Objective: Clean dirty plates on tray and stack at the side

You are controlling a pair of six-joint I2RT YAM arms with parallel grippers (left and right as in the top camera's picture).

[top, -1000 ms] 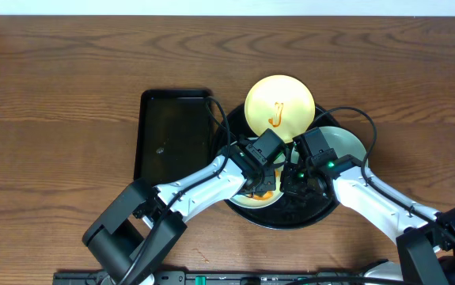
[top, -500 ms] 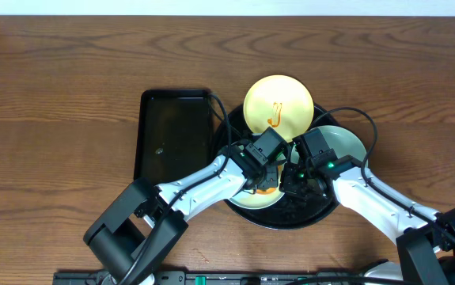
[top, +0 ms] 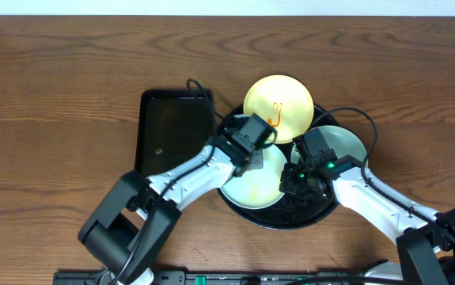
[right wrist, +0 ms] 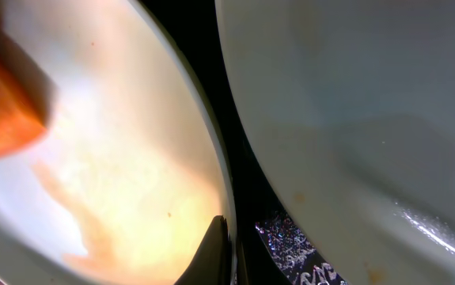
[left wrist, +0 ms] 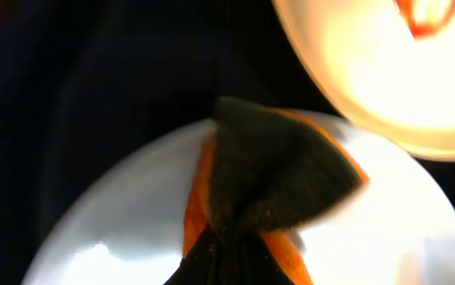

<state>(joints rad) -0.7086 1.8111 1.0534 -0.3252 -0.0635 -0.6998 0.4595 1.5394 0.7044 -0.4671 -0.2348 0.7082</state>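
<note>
Round tray [top: 290, 215] is mostly full: 3 plates [top: 279, 111] leave only its front-right part bare. L arm [top: 187, 174] cuts in diag from front-left w/ sponge [left wrist: 274, 182] over the front plate [top: 251, 190]. R arm [top: 369, 194] comes in from front-right, so I see only a narrow gap btw wrists mid-tray. Cable [top: 354, 115] loops over the back-right rim. Rect tray [top: 172, 131] blocks the left, just beside the round one. Open table [top: 69, 79]: back strip, far left, right of tray.

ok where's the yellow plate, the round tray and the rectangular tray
yellow plate [top: 292, 93], overhead view, bare upper right of its face
round tray [top: 286, 221], overhead view, front part by the rim
rectangular tray [top: 172, 127], overhead view, middle of its floor
</note>
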